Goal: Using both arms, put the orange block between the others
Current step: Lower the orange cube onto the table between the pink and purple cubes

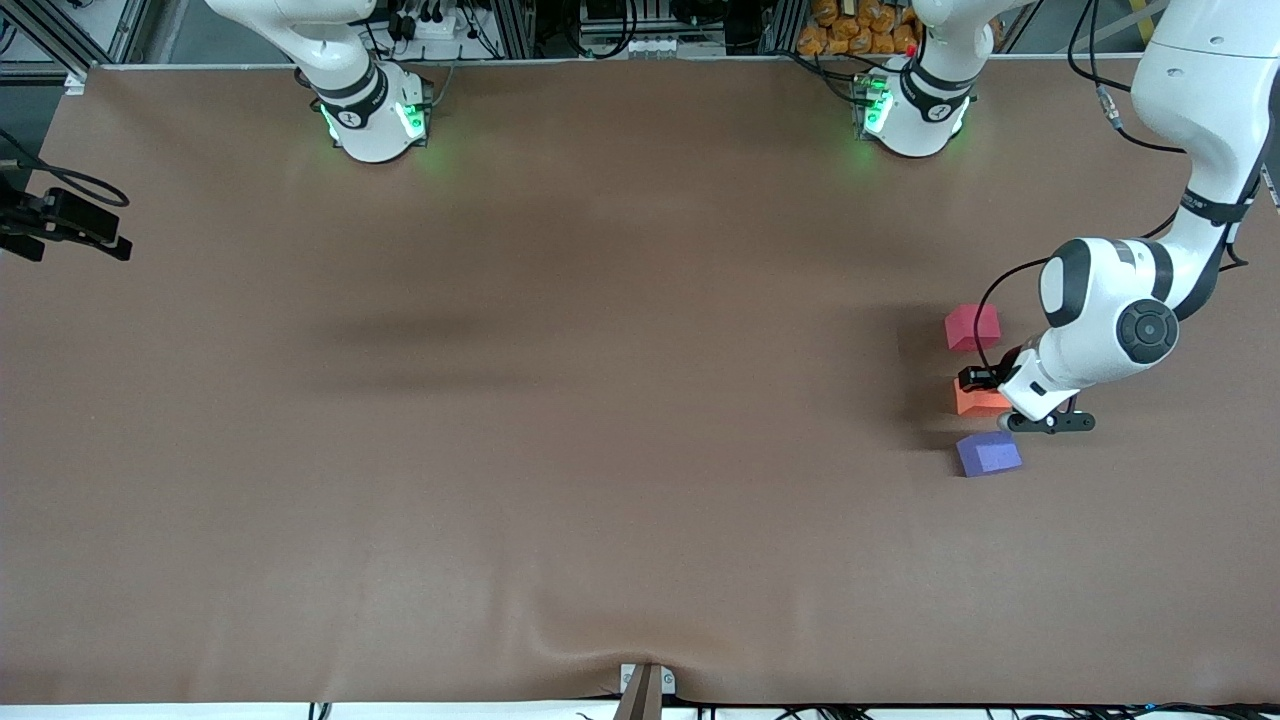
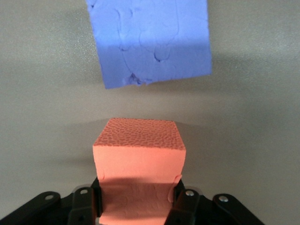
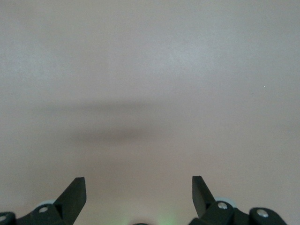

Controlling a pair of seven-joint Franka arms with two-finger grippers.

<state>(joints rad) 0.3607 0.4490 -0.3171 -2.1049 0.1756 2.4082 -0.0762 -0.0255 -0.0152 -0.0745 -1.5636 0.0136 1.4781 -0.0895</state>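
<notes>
The left gripper [image 2: 137,199] was clamped on the orange block [image 2: 138,164], a pebbled foam cube resting on the brown table [image 1: 600,400] between the red-pink cube [image 1: 972,327] and the creased purple-blue cube [image 2: 150,40]. The right gripper [image 3: 139,197], waiting, was spread wide and held nothing.

Your brown cloth-covered surface [image 1: 560,450], soft shadows across it, metal frame [image 1: 60,40] and cables [image 1: 610,30] along its robot-side edge

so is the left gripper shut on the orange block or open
Shut on it: the left gripper has its fingers pressed into both sides of the orange block.
</notes>
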